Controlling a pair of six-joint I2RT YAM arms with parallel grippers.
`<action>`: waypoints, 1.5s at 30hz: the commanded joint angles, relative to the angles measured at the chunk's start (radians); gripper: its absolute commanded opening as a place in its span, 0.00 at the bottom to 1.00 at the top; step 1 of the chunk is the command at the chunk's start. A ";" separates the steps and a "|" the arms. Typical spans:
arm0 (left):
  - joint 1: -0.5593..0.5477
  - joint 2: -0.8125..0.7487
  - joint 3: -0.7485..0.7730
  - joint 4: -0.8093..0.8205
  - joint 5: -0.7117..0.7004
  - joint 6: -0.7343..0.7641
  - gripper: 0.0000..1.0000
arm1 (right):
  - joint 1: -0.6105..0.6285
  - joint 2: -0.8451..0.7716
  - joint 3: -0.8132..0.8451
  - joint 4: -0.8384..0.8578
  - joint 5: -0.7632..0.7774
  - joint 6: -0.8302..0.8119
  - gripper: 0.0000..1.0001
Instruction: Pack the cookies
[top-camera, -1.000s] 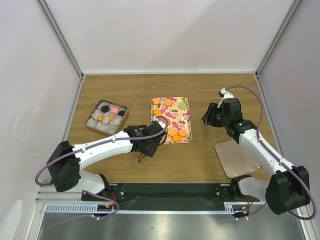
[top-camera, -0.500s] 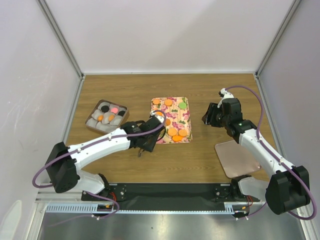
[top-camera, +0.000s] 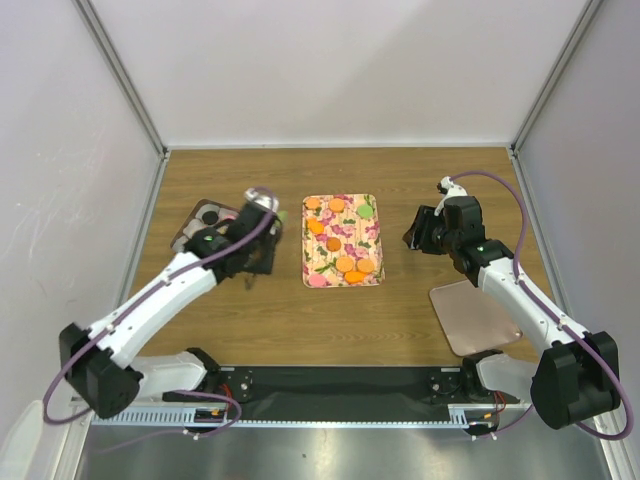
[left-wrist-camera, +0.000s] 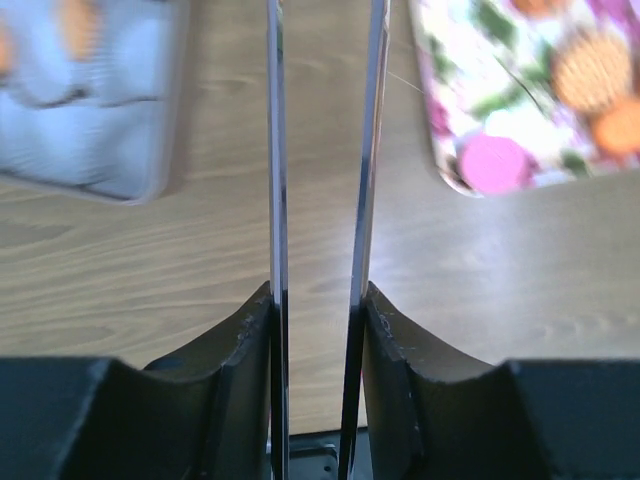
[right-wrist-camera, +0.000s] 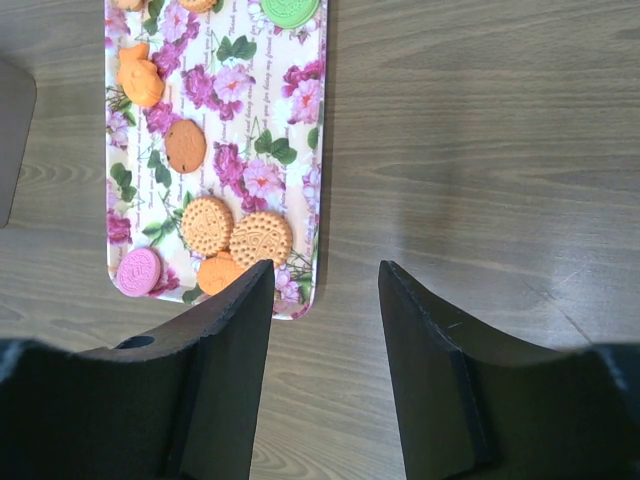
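Cookies (right-wrist-camera: 208, 225) lie on the tray (right-wrist-camera: 300, 160) and a few in the box (top-camera: 184, 238); with my right claw (right-wrist-camera: 325, 270) released and the grip of my left claw (left-wrist-camera: 320, 20) something I cannot tell, a weak pinch could drop one on the table (left-wrist-camera: 500, 300) between them.

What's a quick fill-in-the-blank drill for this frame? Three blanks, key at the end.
1. The right tool hangs beside the floral tray with its jaws ____.
2. The cookie in the tray corner diagonally opposite the green cookie is ____.
3. In the top view, the pinkish flat lid is partly covered by the ____ arm.

Missing words: open; pink; right.
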 joint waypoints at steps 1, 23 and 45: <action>0.111 -0.089 0.020 -0.010 0.000 0.053 0.40 | -0.001 -0.014 0.022 0.025 -0.014 -0.012 0.52; 0.479 -0.083 -0.141 0.074 0.081 0.052 0.40 | 0.007 -0.011 0.017 0.041 -0.086 0.004 0.52; 0.479 -0.017 -0.136 0.038 0.127 0.027 0.43 | 0.010 -0.020 0.019 0.039 -0.089 0.002 0.52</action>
